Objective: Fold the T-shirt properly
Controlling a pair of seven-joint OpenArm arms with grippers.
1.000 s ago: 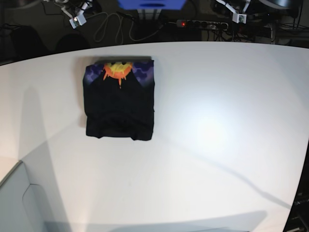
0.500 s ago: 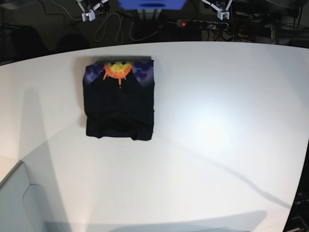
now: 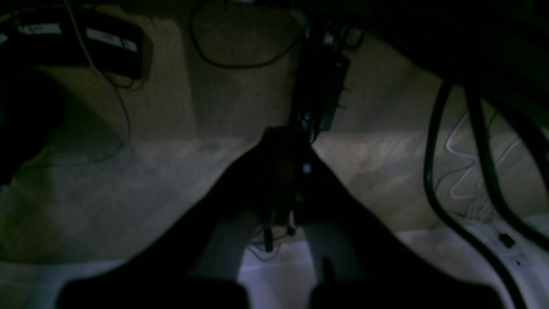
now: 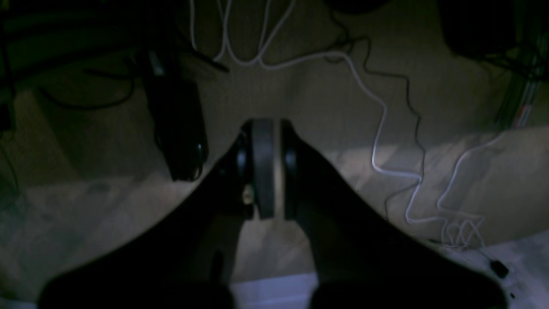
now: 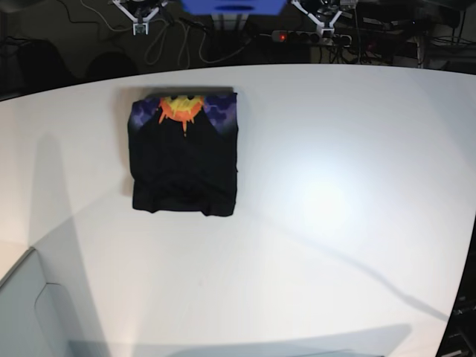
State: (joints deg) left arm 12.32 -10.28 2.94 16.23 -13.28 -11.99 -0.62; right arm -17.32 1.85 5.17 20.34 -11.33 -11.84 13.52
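The T-shirt (image 5: 184, 152) lies folded into a black rectangle on the white table (image 5: 335, 223), left of centre, with the orange-yellow burst and purple patches showing along its far edge. My right gripper (image 5: 140, 28) and my left gripper (image 5: 325, 30) hang beyond the table's far edge, well away from the shirt. In the right wrist view the right gripper (image 4: 272, 128) has its jaws closed together and empty over the floor. In the left wrist view the left gripper (image 3: 286, 141) is dark, jaws together, empty. The shirt is out of both wrist views.
A power strip (image 5: 312, 36) with a red light and loose cables (image 5: 171, 41) lie on the dark floor behind the table. A blue object (image 5: 234, 6) sits at the top centre. A grey box corner (image 5: 30, 312) stands at the lower left.
Both grippers have moved inward along the far side behind the table, toward the blue object. The folded shirt has not moved.
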